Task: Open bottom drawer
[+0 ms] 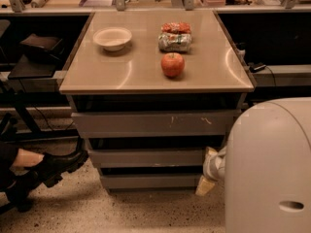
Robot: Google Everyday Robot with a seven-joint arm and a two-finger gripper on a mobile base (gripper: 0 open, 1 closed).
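I count three plain grey handleless drawer fronts (pixel 150 124), the bottom drawer (pixel 148 181) among them, one round white bowl (pixel 112 38), one red apple (pixel 172 64), one crumpled red packet, one crumpled silver packet, and my one gripper (pixel 205 184), low beside the bottom drawer's right end.

Table (pixel 116 76) carries bowl (pixel 112 37), apple (pixel 172 64) (red), snack bags (pixel 175 35).
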